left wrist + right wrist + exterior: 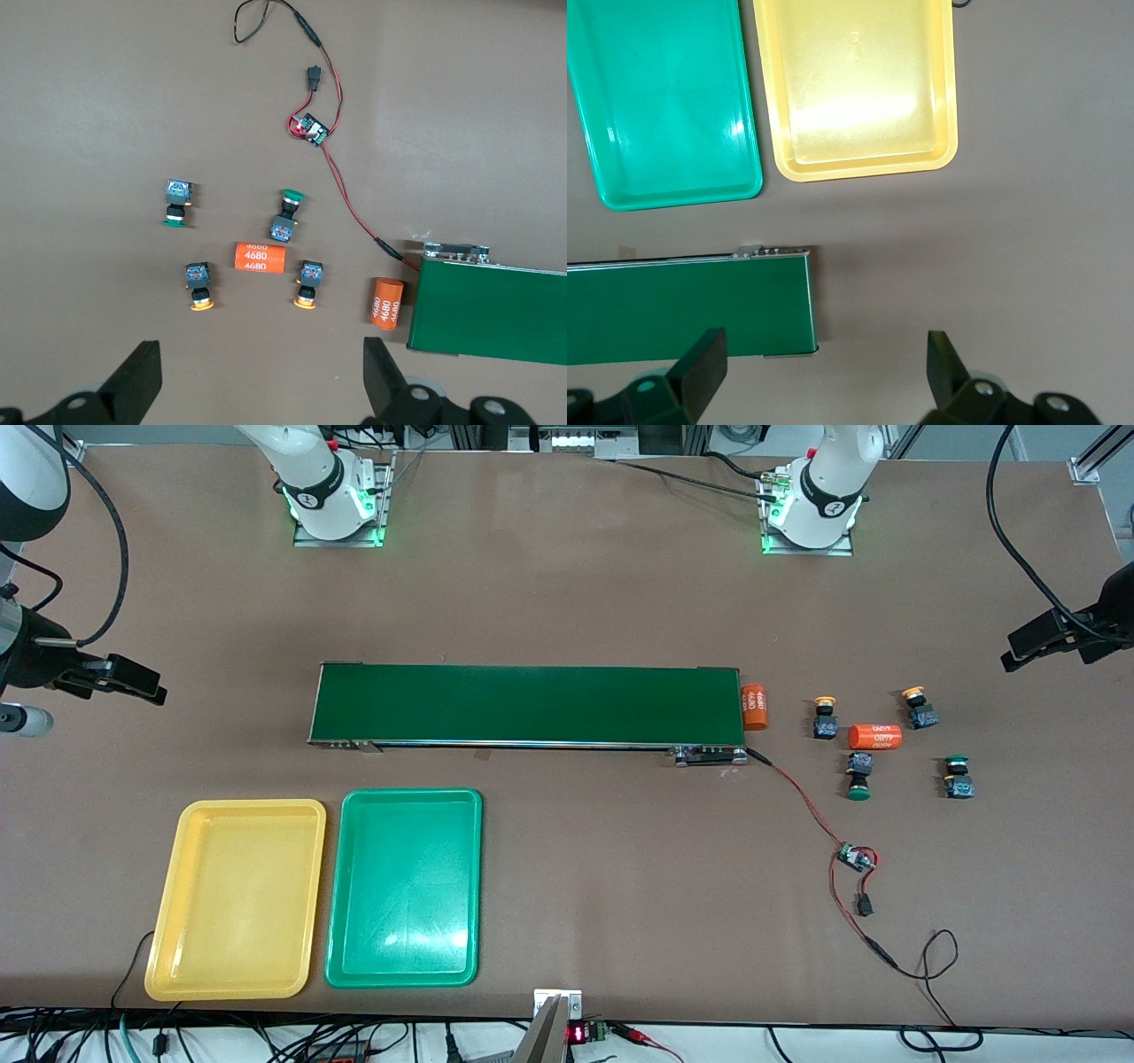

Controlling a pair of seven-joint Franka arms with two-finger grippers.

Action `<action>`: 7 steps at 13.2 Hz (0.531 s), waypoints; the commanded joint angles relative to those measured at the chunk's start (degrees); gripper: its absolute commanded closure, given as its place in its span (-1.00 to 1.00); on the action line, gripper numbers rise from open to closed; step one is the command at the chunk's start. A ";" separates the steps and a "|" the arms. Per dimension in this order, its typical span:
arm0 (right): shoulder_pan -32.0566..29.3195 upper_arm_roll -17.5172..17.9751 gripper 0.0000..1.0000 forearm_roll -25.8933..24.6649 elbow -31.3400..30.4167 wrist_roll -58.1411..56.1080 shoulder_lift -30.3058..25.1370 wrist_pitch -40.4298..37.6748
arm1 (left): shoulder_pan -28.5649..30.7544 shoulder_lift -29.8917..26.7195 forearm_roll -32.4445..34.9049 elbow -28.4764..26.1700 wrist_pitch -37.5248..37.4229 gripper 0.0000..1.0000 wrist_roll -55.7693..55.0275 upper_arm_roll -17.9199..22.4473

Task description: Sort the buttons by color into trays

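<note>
Four buttons lie on the table past the conveyor's end, toward the left arm's end. Two have yellow caps [826,717] [919,708] and two have green caps [858,777] [958,777]. The left wrist view shows the same yellow-capped pair [198,285] [307,283] and green-capped pair [177,202] [288,215]. An empty yellow tray [237,899] [855,84] and an empty green tray [405,886] [664,97] sit side by side nearer the front camera than the belt. My left gripper [1010,651] [257,381] hangs open over bare table beside the buttons. My right gripper [159,688] [824,372] hangs open over the table by the belt's end.
A long dark-green conveyor belt [527,705] [687,305] spans the table's middle. One orange cylinder [755,707] lies at its end and another [875,737] lies among the buttons. Red-black wires with a small circuit board [855,858] trail from the belt toward the front camera.
</note>
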 commanded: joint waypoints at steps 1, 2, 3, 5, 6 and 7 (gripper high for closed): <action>-0.12 0.07 -1.00 -0.31 0.43 -0.70 0.02 -0.04 | 0.34 -1.21 0.19 -0.78 -0.68 -1.00 1.39 -0.18; -0.12 0.07 -1.00 -0.31 0.43 -0.70 0.02 -0.04 | 0.34 -0.86 0.19 -0.44 -0.33 -1.00 1.48 -0.01; -0.12 0.07 -1.00 -0.31 0.52 -0.70 0.02 -0.04 | 0.34 -0.77 0.28 -0.43 -0.33 -1.00 1.39 0.08; -0.12 0.07 -1.00 -0.22 0.43 -0.70 0.02 -0.04 | 0.25 -0.34 0.28 0.00 -0.24 -1.00 1.13 0.08; -0.21 0.07 -1.00 -0.22 0.43 -0.70 0.02 -0.04 | 0.08 0.88 0.46 0.18 -0.07 -1.00 0.52 -0.01; -0.21 0.07 -1.00 -0.13 0.43 -0.70 0.02 -0.04 | 0.16 1.59 0.11 0.01 0.11 -1.00 0.51 -0.01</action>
